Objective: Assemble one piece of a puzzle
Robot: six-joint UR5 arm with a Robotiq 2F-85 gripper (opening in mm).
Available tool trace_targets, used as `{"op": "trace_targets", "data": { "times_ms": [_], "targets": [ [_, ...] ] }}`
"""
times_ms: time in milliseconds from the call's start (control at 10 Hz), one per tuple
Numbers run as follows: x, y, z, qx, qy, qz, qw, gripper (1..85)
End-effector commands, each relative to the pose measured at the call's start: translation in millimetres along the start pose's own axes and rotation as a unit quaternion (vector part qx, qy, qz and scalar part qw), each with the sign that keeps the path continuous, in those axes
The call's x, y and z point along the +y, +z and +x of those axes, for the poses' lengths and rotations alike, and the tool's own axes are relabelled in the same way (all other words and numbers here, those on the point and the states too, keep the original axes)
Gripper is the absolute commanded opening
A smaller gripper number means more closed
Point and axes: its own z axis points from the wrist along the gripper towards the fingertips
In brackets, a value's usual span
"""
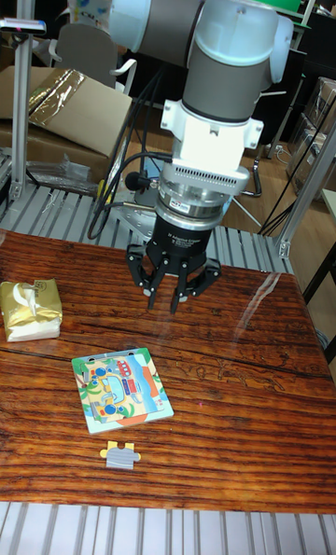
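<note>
A square puzzle board (121, 389) with a colourful cartoon picture lies flat on the wooden table, left of centre. Just in front of it, near the table's front edge, lies a single loose puzzle piece (120, 455), grey with a yellow tab. My gripper (164, 305) hangs above the table behind and to the right of the board, pointing down. Its two fingertips stand close together with a narrow gap and nothing between them. It touches neither the board nor the piece.
A gold and white packet (31, 309) sits at the table's left edge. The wooden table (233, 406) ends in metal slats at front and back. Cardboard boxes, cables and a person are behind the table.
</note>
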Motion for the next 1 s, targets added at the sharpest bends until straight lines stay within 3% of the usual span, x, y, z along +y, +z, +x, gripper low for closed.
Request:
{"op": "trace_targets", "data": {
  "times_ms": [0, 400, 600, 700, 900],
  "targets": [
    [8.9, 2.4, -12.1, -0.006, 0.012, -0.013, 0.9998, 34.7],
    [12.2, 1.0, -11.2, -0.013, 0.014, -0.026, 0.9995, 34.7],
    [13.4, 0.5, -21.1, -0.032, 0.007, -0.029, 0.999, 35.3],
    [16.1, 0.4, -20.6, -0.031, 0.009, -0.034, 0.9989, 38.0],
    [12.1, 0.7, -18.8, -0.028, 0.02, -0.027, 0.9991, 38.3]
  ]
}}
